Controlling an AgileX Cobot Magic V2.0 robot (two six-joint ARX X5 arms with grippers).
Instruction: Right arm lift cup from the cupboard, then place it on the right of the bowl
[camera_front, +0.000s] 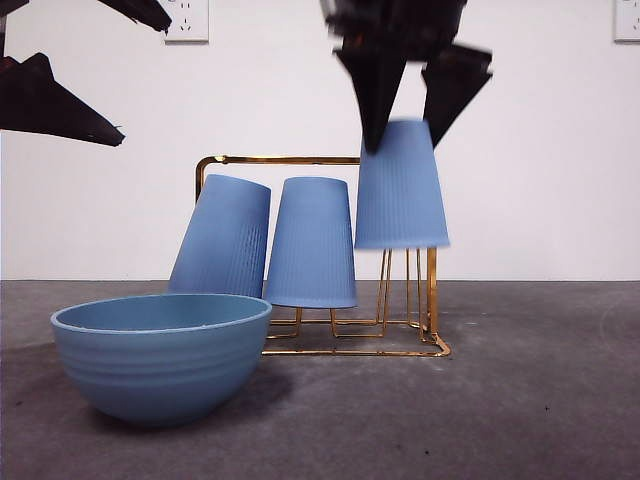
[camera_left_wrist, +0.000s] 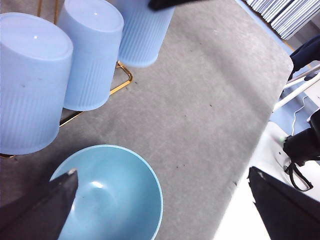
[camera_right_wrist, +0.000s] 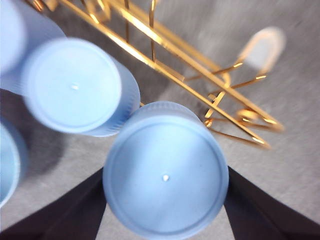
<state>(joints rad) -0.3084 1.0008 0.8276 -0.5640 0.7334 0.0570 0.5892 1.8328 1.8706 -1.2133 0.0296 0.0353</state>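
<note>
Nearest the front camera sits the bowl (camera_front: 162, 358), wide and blue, mouth up on the grey table (camera_front: 540, 400). Behind it and higher, the right gripper (camera_front: 413, 125) comes down from above, its two black jaws closed against opposite sides of the cup (camera_front: 401, 185), one to each side of its flat base. That cup hangs upside down, long axis upright, narrow closed end up and wide mouth down, lifted clear above the right end of the cupboard (camera_front: 425, 300), whose gold pegs show just below its rim. Motion blur softens the gripper and the cup's edges. Two more cups stay inverted on the rack: the middle cup (camera_front: 311, 243) upright, the left cup (camera_front: 222, 237) leaning, its lower part hidden behind the bowl. The left gripper (camera_left_wrist: 165, 205) waits high above the bowl, jaws spread wide and holding nothing; both its jaws are cut off by the wrist picture's edge.
</note>
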